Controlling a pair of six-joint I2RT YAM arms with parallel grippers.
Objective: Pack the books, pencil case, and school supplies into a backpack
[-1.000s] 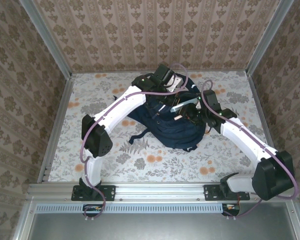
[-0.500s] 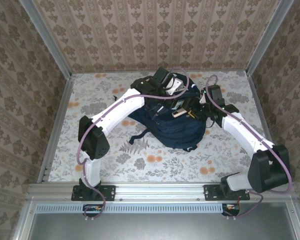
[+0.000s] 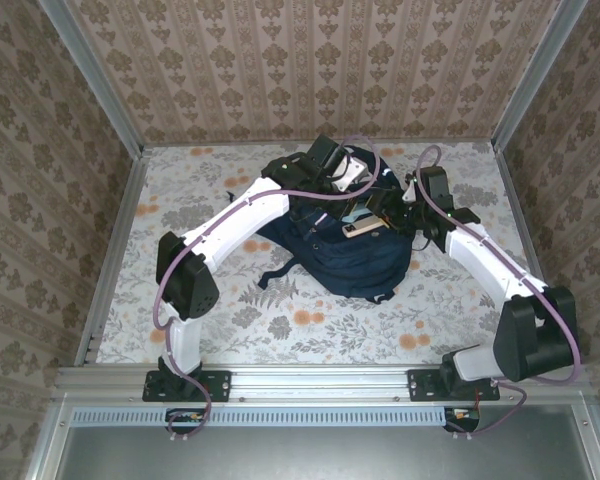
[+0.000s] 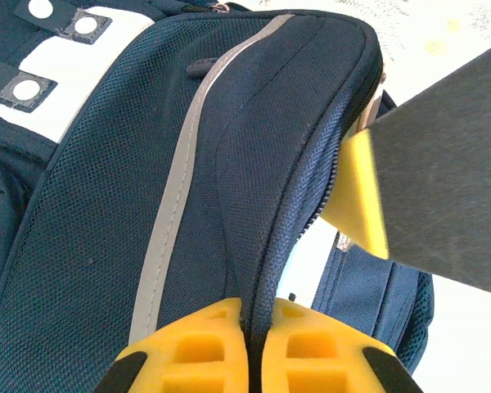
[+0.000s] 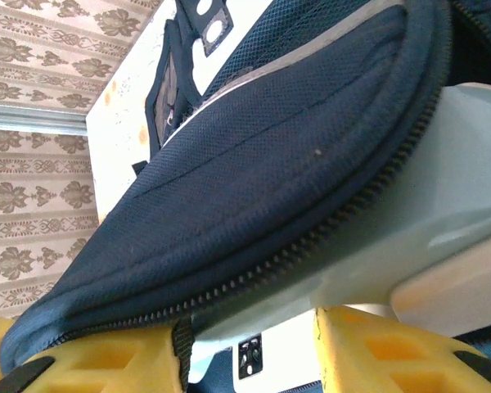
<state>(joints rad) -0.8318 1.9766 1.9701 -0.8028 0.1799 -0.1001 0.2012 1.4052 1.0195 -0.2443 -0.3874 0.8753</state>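
From above, we find the backpack lying on the floral table, about midway across it. Both arms reach in over its far, upper end. The left gripper is at the backpack's top edge and the right gripper is just right of it, at the same opening. From this height we cannot tell the state of either pair of jaws. In the left wrist view, the left jaws are clenched on a fold of the backpack's navy mesh beside the zipper, with the two yellow fingers pressed together and the fabric pinched between them. A yellow finger of the right gripper stands at the backpack's open rim, touching it. In the right wrist view, the right jaws are parted with a gap between the fingers. The backpack's zippered flap runs over the left one. The pale mint pouch sits under that flap in the backpack's mouth, just past the fingertips. We cannot tell whether the fingers press on it.
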